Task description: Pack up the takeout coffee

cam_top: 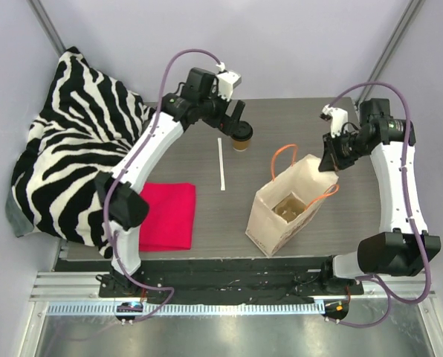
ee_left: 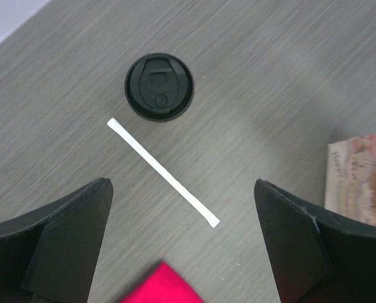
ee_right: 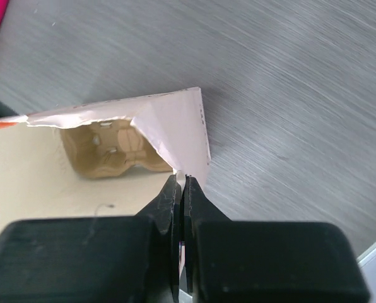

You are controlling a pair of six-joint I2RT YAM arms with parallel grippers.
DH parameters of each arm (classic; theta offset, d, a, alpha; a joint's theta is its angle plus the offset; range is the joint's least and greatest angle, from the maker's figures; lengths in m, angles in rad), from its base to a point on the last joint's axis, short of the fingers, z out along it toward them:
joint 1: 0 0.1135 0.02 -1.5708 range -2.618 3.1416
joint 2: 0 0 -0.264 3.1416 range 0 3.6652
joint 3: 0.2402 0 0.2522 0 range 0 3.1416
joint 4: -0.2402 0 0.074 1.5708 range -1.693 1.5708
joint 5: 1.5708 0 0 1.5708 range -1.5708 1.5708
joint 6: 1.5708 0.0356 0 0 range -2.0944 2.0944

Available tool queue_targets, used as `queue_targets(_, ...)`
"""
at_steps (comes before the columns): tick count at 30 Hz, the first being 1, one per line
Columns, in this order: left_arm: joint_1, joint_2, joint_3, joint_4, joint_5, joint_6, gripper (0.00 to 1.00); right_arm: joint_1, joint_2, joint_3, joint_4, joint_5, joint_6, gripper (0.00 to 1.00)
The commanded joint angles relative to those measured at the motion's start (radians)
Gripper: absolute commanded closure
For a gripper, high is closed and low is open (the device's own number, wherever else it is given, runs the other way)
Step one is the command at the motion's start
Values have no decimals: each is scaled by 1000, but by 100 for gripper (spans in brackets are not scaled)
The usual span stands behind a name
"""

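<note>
The takeout coffee (cam_top: 241, 138), a small brown cup with a black lid, stands upright on the table at the back middle. It shows from above in the left wrist view (ee_left: 159, 86). My left gripper (cam_top: 235, 119) hovers over it, open and empty (ee_left: 182, 186), with the cup ahead of the fingertips. The kraft paper bag (cam_top: 281, 216) with orange handles stands open to the right. My right gripper (cam_top: 330, 162) is shut on the bag's far rim (ee_right: 180, 178). A tan pulp carrier (ee_right: 109, 154) sits inside the bag (ee_right: 175, 123).
A thin white strip (cam_top: 221, 163) lies on the table between cup and red cloth, also in the left wrist view (ee_left: 163, 172). A red cloth (cam_top: 168, 216) lies front left. A zebra-striped cloth (cam_top: 73, 141) is heaped at the left edge.
</note>
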Motion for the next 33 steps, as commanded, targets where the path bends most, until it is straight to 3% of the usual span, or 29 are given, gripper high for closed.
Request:
queue_targets(1,1,131,200,-60,-47,-10,0,-72,1,4,17,-10,59,99)
queue_targets(9,-4,298,249,97,-85,-57,2,-85,1,-36,77,-33,132,99)
queue_targets(15,-18,330,195,213,-104,-40,4,-83,4,-26,80,-38,144,99)
queue_targets(33,-50,503,267,333,-162,-42,4,-85,15,-35,76,-67,150,99)
